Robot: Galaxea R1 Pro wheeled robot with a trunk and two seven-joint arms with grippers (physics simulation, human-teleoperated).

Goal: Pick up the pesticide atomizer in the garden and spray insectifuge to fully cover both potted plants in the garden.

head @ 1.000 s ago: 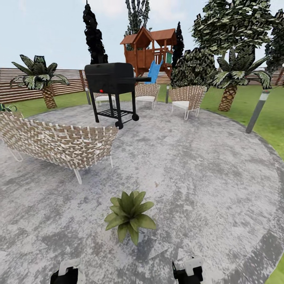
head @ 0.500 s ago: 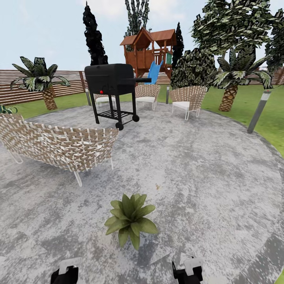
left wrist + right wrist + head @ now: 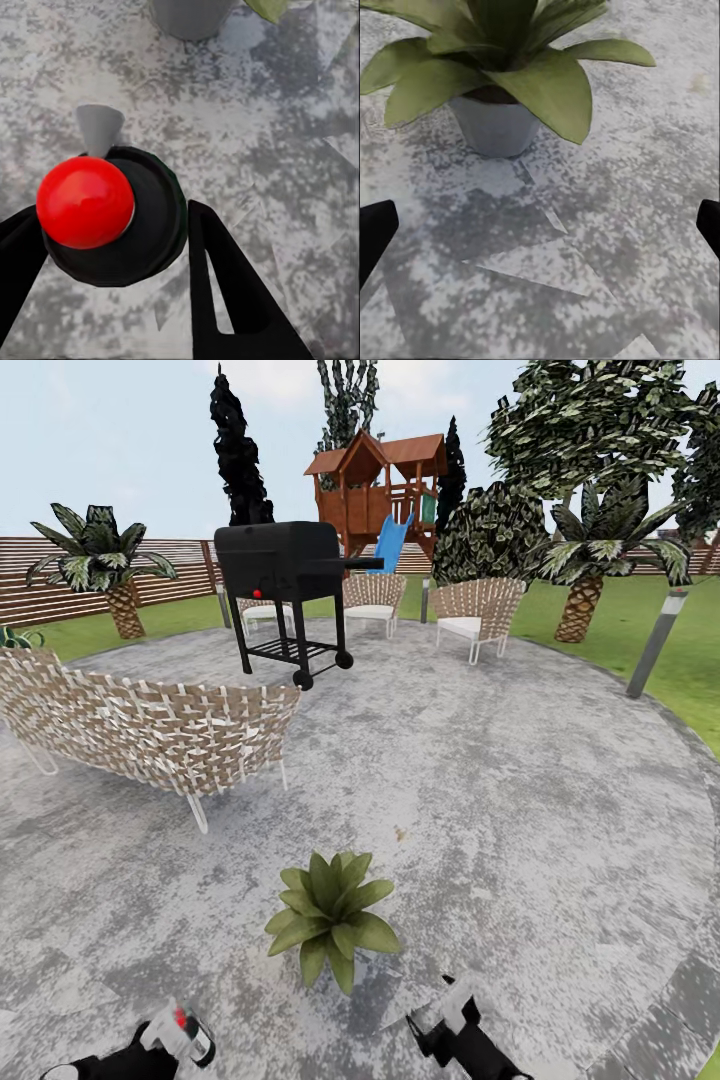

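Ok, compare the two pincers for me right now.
The left pincer is shut on the pesticide atomizer, its fingers against the bottle; the right pincer is open and holds nothing. Both are black and sit near the potted plant.

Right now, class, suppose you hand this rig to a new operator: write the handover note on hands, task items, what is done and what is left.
Left hand: shut on the dark round-bodied atomizer with the red ball top.
Right hand: open, empty, facing the broad-leaved green plant in a small grey pot.
That plant stands on the grey paved patio, just ahead.
Done: atomizer picked up.
Left: spray this plant, then find and spray the second.
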